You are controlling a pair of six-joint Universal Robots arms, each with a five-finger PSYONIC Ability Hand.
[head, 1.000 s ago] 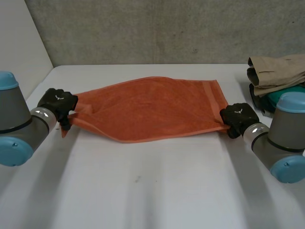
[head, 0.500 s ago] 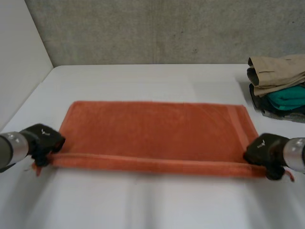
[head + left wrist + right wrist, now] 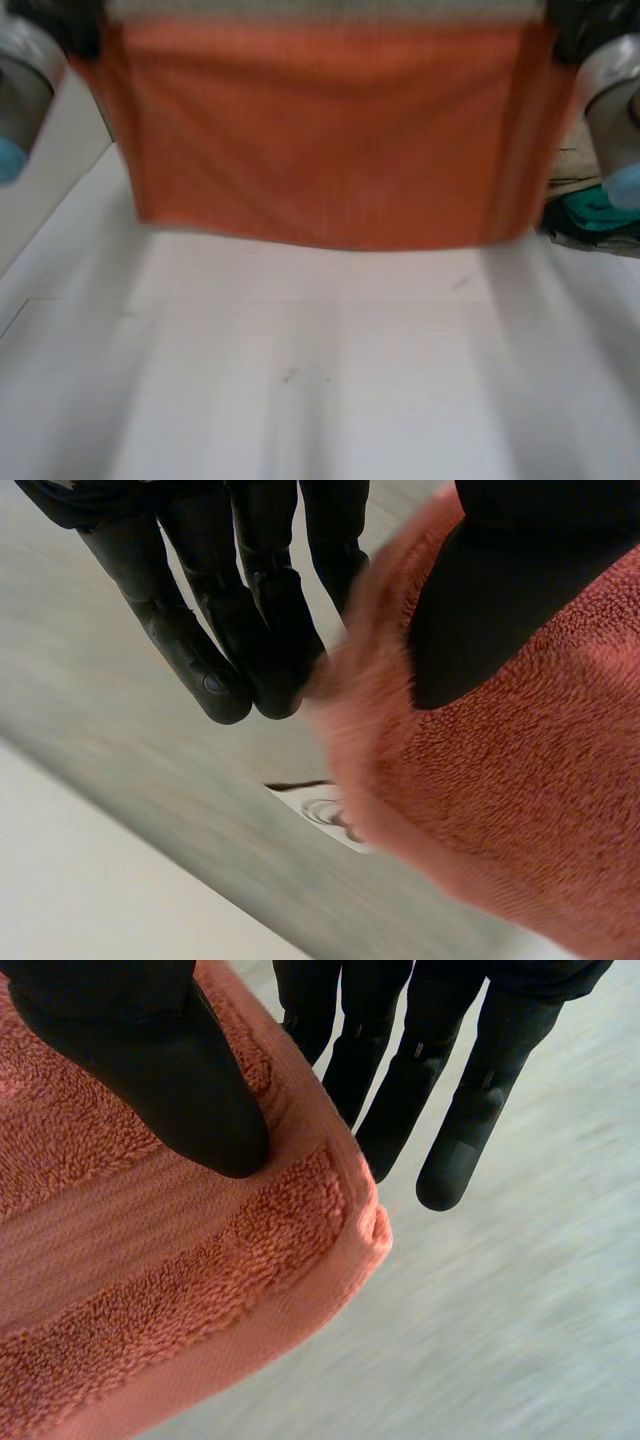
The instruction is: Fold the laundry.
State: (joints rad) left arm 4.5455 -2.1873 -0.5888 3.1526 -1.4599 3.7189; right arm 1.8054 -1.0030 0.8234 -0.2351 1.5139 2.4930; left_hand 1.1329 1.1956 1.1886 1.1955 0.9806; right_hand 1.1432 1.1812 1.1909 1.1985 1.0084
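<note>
An orange towel point(image 3: 320, 130) hangs spread in the air above the white table point(image 3: 300, 380), its lower edge free. My left hand point(image 3: 68, 25) holds the towel's upper left corner and my right hand point(image 3: 578, 22) holds the upper right one. In the left wrist view the thumb point(image 3: 480, 590) presses the towel point(image 3: 520, 810) against the straight fingers point(image 3: 235, 630). In the right wrist view the thumb point(image 3: 150, 1060) lies on the towel's banded corner point(image 3: 150, 1290), pinching it against the fingers point(image 3: 440, 1090) behind.
A pile of folded clothes point(image 3: 590, 205), teal and beige, sits at the table's right edge behind the towel. A grey wall stands at the back, and a white wall runs along the left side.
The towel lay flat on the table with both hands at its near corners. Both hands have risen and lifted it, so it now hangs in front of the camera.
</note>
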